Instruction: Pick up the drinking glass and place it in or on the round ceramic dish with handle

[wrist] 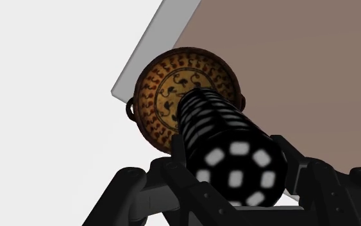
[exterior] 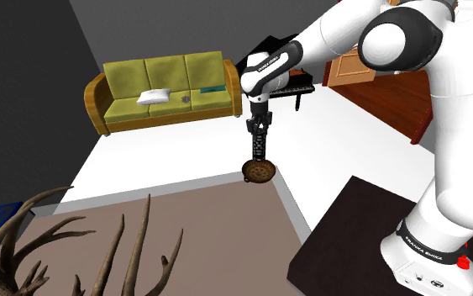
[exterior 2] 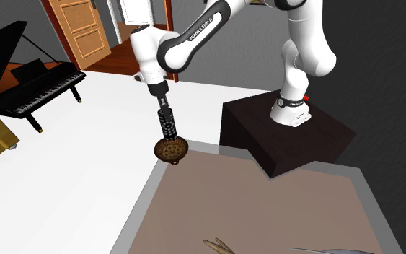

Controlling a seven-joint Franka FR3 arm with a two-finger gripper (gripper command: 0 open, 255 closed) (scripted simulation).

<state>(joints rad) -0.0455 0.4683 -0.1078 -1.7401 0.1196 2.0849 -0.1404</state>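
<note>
Wrist view shows the jaws clamped on the black, white-spotted drinking glass (wrist: 230, 147), held upright right above the patterned brown dish (wrist: 159, 90) at a corner of the table (wrist: 281, 45); stiff, probably slick and breakable, it suits a firm grip near its rim.

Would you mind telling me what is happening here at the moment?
The white Franka arm has its end effector shut on a black drinking glass with white patches, held upright. The glass hangs right over a round brown patterned dish with a small handle, which sits at the corner of the brown-topped table. The glass's lower end is at the dish, but whether it touches cannot be told. It is not yet released.
</note>
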